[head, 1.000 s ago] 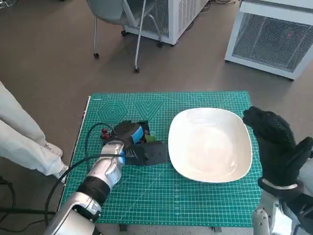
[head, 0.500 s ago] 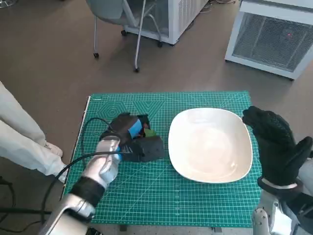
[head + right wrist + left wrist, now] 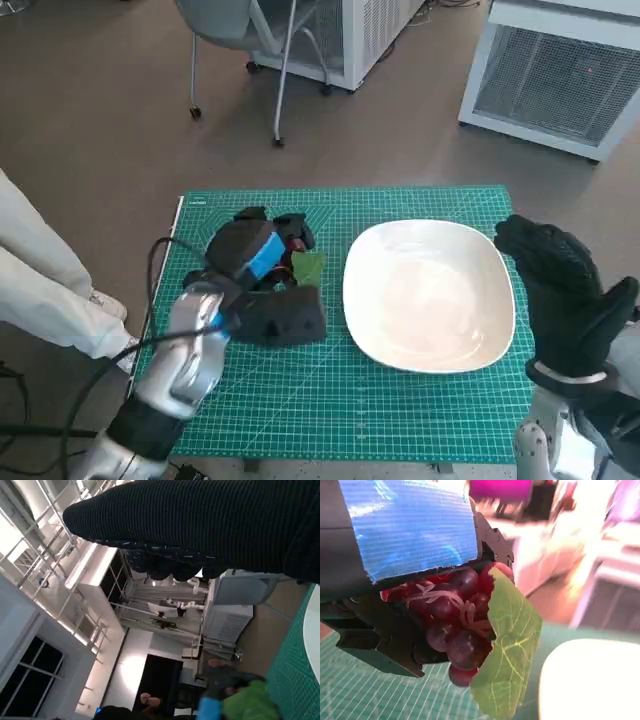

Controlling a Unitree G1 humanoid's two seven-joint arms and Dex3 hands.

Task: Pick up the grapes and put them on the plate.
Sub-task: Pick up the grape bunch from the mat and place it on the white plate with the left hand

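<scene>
Since a second ago your left hand (image 3: pixel 262 275) has risen off the green cutting mat (image 3: pixel 330 420) and drifted toward its far edge, carrying the grapes (image 3: pixel 293 252) with it; the forearm now slants more steeply and the black cable loops higher beside it. You can see in the head view that the hand's blue-taped back faces up, with dark red fruit and a green leaf (image 3: pixel 307 268) peeking out on the side toward the plate (image 3: pixel 428 295). From the left wrist camera your grip is plain: the bunch (image 3: pixel 454 625) sits tucked under the taped back, the black fingers (image 3: pixel 380 645) closed around it, and the leaf (image 3: pixel 507 645) hangs down past the lowest grape. The white rim of the plate (image 3: pixel 590 680) shows just beyond the leaf in that view, so the grapes are near the plate but not over it.

Your right hand (image 3: pixel 562 290), in its knitted glove, has not shifted between the frames. It stands upright at the plate's right edge with fingers apart and nothing in them; it is well above the rim and does not touch it. The right wrist camera shows the glove (image 3: pixel 210 525) as a dark band, with a blurred room, your left hand and parts of the mat and plate beyond it.

Beyond the table you have a chair's legs (image 3: pixel 280 80) and a white cabinet (image 3: pixel 560 70) on the floor, and a person's pale trouser leg (image 3: pixel 40 290) at the left
</scene>
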